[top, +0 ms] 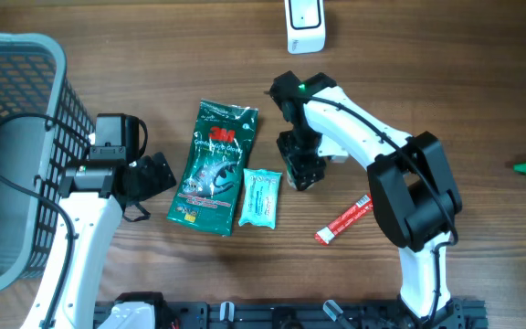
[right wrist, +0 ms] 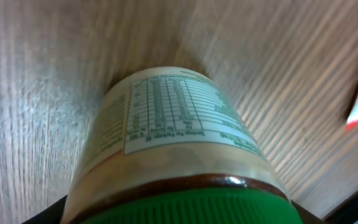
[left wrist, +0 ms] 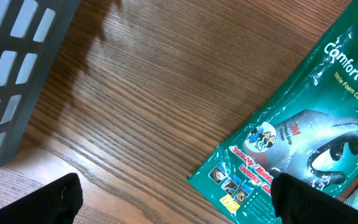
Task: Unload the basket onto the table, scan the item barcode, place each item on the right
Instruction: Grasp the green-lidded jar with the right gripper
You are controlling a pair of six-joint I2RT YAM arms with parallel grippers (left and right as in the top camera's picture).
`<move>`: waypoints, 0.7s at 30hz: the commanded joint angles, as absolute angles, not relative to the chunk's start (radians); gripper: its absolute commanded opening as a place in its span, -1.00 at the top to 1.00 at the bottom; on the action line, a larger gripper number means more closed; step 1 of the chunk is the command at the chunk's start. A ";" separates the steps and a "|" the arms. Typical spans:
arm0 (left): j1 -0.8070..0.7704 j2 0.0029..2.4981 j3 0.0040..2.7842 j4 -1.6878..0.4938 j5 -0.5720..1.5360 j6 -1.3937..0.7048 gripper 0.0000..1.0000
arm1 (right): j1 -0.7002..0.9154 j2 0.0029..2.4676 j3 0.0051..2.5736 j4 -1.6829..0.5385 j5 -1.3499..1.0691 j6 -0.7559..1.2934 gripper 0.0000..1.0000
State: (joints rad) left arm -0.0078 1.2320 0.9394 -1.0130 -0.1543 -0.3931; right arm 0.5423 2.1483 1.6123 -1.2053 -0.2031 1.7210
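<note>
Jar [right wrist: 179, 124], green lid, pale contents, printed label. Location: directly under the right hand [top: 301, 169], lid end toward the wrist, label facing up at the wrist camera. From overhead the hand hides it almost entirely.

Right hand: partly open, a jaw on either side of the jar. Whether they already press it cannot be told.

Left hand [top: 149, 174]: wide open and empty, just beside the glove pack [top: 215, 169].

Hazards, as judged:
- A round, smooth wall may let the jar slip or roll away if the jaws meet it off-centre.
- Only the nutrition panel shows, with no barcode. The jar may reach the scanner [top: 304, 32], well beyond the hand, turned the wrong way or with a finger over the code.
- The blue packet [top: 261, 196] lies close beside the hand and may be nudged.
</note>
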 commanded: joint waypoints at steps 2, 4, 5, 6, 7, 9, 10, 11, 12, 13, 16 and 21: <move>-0.002 1.223 0.933 -1.013 -0.149 -0.373 -1.00 | 0.523 2.164 1.601 -1.145 -0.088 1.066 -0.34; -0.002 1.223 0.933 -1.013 -0.149 -0.374 -1.00 | 0.519 2.164 1.601 -1.142 -0.088 0.630 -0.38; -0.002 1.223 0.933 -1.013 -0.149 -0.373 -1.00 | 0.519 2.164 1.601 -1.152 -0.088 0.500 -0.47; -0.002 1.223 0.933 -1.013 -0.149 -0.373 -1.00 | 0.520 2.164 1.601 -1.168 -0.064 0.378 -0.57; -0.002 1.223 0.933 -1.013 -0.149 -0.373 -1.00 | 0.519 2.163 1.604 -1.177 -0.036 0.350 -0.67; -0.002 1.223 0.933 -1.013 -0.149 -0.373 -1.00 | 0.518 2.157 1.628 -1.199 -0.028 0.342 -0.86; -0.002 1.223 0.933 -1.013 -0.149 -0.373 -1.00 | 0.519 2.141 1.674 -1.226 -0.025 0.371 -1.00; -0.002 1.223 0.933 -1.013 -0.149 -0.374 -1.00 | 0.518 2.112 1.714 -1.244 -0.025 0.418 -0.98; -0.002 1.223 0.933 -1.013 -0.149 -0.374 -1.00 | 0.518 2.094 1.731 -1.253 -0.025 0.461 -0.99; -0.002 1.223 0.933 -1.013 -0.149 -0.373 -1.00 | 0.516 2.077 1.747 -1.264 -0.025 0.534 -0.99; -0.002 1.223 0.933 -1.013 -0.149 -0.373 -1.00 | 0.516 2.026 1.763 -1.284 -0.025 0.824 -1.00; -0.002 1.223 0.933 -1.013 -0.149 -0.373 -1.00 | 0.510 2.025 1.742 -1.280 -0.014 1.132 -0.99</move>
State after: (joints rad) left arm -0.0078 1.2320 0.9394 -1.0130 -0.1543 -0.3931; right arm 0.5201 2.0289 1.7493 -1.2785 -0.0406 0.8734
